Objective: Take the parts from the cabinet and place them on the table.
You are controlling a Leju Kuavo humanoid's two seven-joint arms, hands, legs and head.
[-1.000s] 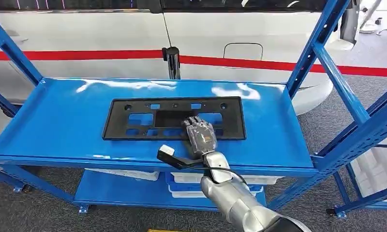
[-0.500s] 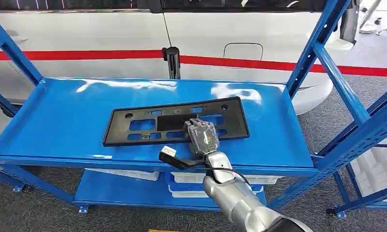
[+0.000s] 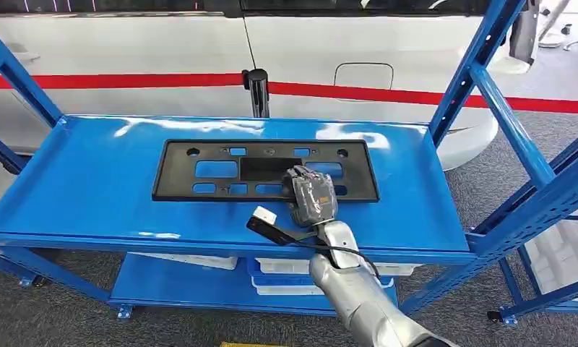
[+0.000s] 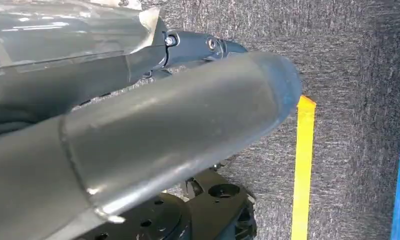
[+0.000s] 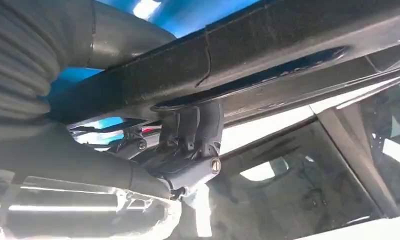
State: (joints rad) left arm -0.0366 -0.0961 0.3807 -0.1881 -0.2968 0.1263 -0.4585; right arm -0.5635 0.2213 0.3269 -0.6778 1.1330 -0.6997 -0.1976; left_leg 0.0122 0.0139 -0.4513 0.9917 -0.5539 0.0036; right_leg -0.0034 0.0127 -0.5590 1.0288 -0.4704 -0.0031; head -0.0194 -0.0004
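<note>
One black plastic panel [image 3: 264,170], a flat frame with several cut-outs, sits over the middle of the blue shelf [image 3: 76,188], raised above it on the near side. My right hand [image 3: 311,195] grips the panel's near edge right of centre; the right wrist view shows its fingers [image 5: 193,127] hooked round that edge. I judge the off-centre hold the main risk: the long panel may sag, twist out or catch the blue upright [image 3: 481,65] beyond the panel's right end. My left hand is open and empty; I cannot tell whether it is moving. Below the shelf lie white trays [image 3: 293,267]. Count: one panel, one hand engaged.
</note>
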